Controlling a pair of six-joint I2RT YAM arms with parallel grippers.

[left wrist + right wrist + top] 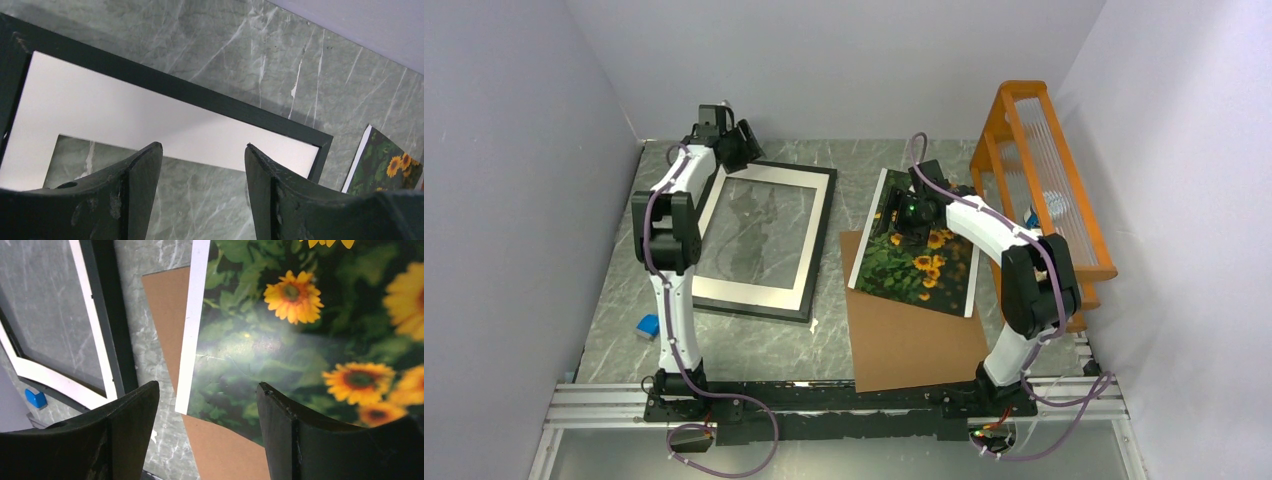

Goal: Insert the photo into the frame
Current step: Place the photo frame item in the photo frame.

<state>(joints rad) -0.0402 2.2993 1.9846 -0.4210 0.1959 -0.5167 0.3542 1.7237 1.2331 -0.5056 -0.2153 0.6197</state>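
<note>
Looking down from the top camera, you see the frame point(821, 240) lying flat on the left half of the desk point(754, 350). A white mat point(749, 291) sits inside its black border, and marble shows through the middle opening. Your left tool point(742, 148) hangs over the frame's far left corner. In its wrist view the left tool point(204, 150) has its jaws standing wide apart with nothing between them. Beyond them run the frame's far border point(200, 97) and the mat point(100, 115).

The photo point(919, 270) is not in the frame. It lies face up on the right half of the desk, turned a little askew, with a strip of bare marble between it and the frame. Its near part rests on a brown board point(914, 345), and its far part reaches past that board. Your right tool point(904, 215) is over the photo's far left part. In its wrist view the right tool point(207, 387) is also wide apart and holds nothing. Its jaws straddle the white strip along the photo's point(300, 340) left edge, and you cannot tell whether they touch the print.

An orange rack point(1021, 87) stands along the right wall. A small blue thing point(648, 324) lies beside the left arm, near the frame's near left corner.
</note>
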